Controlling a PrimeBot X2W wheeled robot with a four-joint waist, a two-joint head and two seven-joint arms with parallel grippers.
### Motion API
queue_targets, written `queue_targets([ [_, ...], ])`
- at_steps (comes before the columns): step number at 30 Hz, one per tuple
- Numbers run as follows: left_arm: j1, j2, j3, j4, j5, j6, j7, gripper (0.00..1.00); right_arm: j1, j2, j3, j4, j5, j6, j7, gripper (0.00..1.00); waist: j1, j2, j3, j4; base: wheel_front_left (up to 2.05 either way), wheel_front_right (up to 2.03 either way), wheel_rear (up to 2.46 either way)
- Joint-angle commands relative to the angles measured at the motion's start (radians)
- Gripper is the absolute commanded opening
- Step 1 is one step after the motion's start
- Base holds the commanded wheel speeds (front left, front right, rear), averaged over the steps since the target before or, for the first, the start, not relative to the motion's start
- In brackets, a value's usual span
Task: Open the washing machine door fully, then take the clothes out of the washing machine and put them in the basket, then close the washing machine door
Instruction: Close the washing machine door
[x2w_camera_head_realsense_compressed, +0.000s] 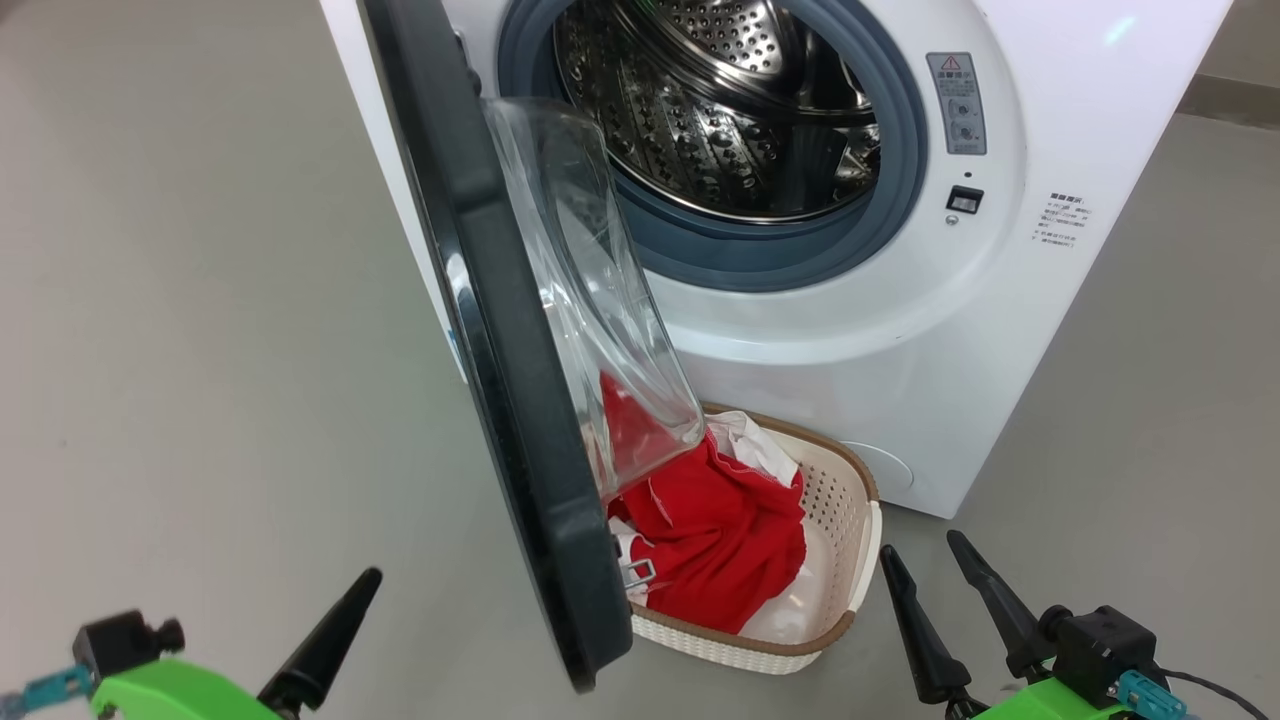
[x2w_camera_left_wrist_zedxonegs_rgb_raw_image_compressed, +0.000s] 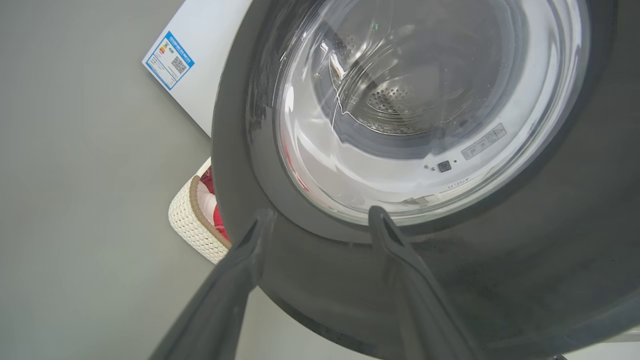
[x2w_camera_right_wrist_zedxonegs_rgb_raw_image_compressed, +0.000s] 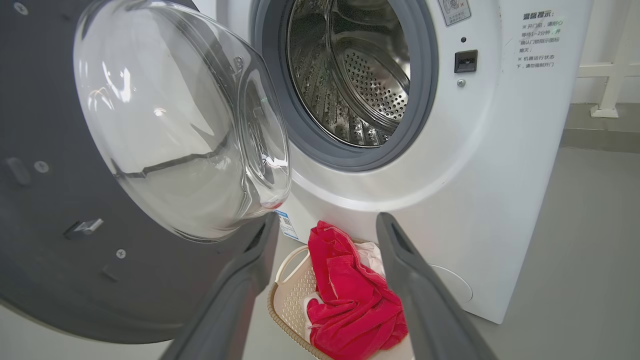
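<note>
door: washing machine door half-swung, edge-on, splits the space left/right
glass bowl: glass bowl bulges right, overhangs basket's left part
drum mouth: drum open to reach from right of door
basket: basket on floor against washing machine front, right part uncovered above, clothes piled inside
floor: floor free left of door, also right of basket
</note>
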Motion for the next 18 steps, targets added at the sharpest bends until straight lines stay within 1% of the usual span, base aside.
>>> queue_targets([
  [1,-0.016,0.026,0.036,-0.011,-0.003,-0.007,-0.018,1.00,-0.004,0.000,0.027,-0.021,0.003,0.008,-0.006,1.00,0.0000,0.0000,-0.001,0.001,0.00,0.00,0.00],
  [11,0.030,0.004,-0.019,0.071,0.052,-0.007,-0.185,1.00,-0.001,0.000,0.034,-0.011,0.009,0.008,-0.006,1.00,0.0000,0.0000,-0.008,0.007,0.00,0.00,0.00],
  [18,0.033,0.011,-0.062,0.117,0.112,-0.007,-0.325,1.00,0.004,0.001,0.038,-0.008,0.010,0.008,-0.006,1.00,0.0000,0.0000,-0.017,0.006,0.00,0.00,0.00],
])
